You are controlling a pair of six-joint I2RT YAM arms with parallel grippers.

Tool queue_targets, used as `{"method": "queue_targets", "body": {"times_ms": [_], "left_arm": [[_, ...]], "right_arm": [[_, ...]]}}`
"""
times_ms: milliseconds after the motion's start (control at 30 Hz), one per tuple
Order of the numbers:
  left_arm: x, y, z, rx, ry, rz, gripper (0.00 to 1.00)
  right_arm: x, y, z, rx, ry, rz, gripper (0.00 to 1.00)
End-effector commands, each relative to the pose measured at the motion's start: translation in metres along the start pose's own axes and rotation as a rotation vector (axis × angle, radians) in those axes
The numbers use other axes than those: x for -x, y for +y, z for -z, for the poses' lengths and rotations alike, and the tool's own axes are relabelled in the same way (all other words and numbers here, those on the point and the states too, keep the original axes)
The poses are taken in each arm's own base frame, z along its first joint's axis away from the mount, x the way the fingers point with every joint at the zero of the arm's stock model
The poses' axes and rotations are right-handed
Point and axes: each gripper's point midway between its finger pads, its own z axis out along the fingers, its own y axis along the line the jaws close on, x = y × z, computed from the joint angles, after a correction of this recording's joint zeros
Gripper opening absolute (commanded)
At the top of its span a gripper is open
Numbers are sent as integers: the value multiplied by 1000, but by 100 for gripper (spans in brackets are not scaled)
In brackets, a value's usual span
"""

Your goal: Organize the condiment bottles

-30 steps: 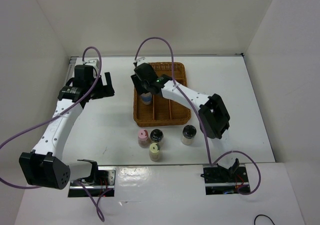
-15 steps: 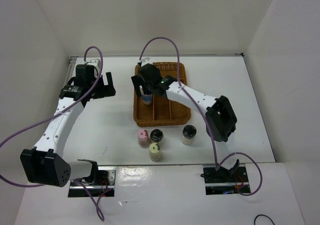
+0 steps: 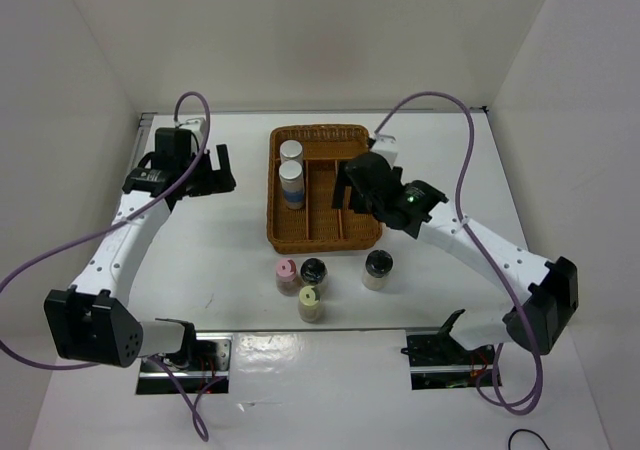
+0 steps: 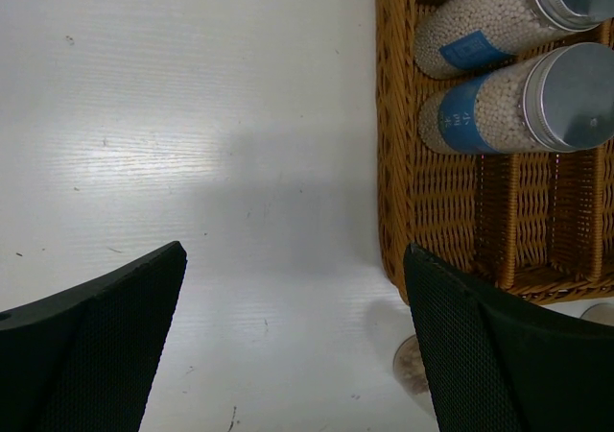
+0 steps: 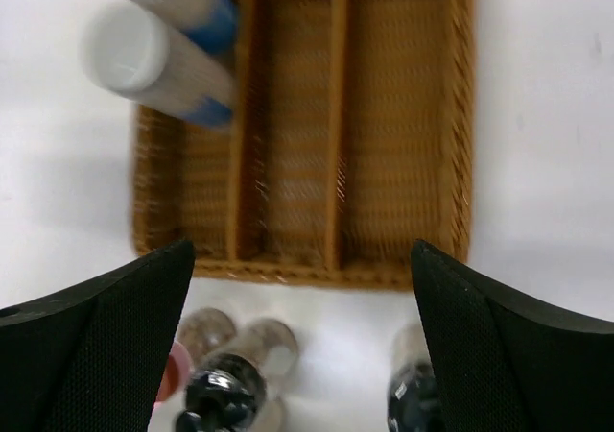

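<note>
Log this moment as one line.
basket: two silver-capped bottles, left compartment | table: four other bottles | left gripper open | right gripper open, above basket

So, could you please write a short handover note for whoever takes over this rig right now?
Left tool: open, empty, above the table, left of the wicker basket.
Right tool: open, empty, over the basket's right side.
Done: two silver-capped bottles stand in the basket's left compartment.
Left: pink-capped bottle, yellow-capped bottle and two black-topped bottles stand on the table in front of the basket.
</note>
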Motion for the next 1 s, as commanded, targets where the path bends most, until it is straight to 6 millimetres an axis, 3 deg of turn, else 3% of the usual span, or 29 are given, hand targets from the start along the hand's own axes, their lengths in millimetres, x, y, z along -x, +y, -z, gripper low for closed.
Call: {"method": "queue_targets", "body": {"times_ms": [0,167,267,500,700,767,967], "left_arm": [[0,-3,-8,-33,0,-12,100],[-3,-3,-13,-38,20,-20,100],[-2,-4,-15,-38,21,-20,100],[-6,-4,-20,-43,41,-28,100],[-10,-6,-26,-56,64,-26,100],[-10,-6,-26,-56,65,-26,100],[-12,-7,-32,-63,77,-25,100]], "right_arm": [[-67,-53,-4,-208,186,-160,95],[-112,-76,8,-296,298,-260,90],[-119,-84,16,-327,317,-271,83],[-130,-93,37,-355,386,-281,73],[-121,-90,52,-316,379,-302,64],[-120,-89,54,-305,381,-308,57],[-123,-82,51,-272,406,-290,52]]}}
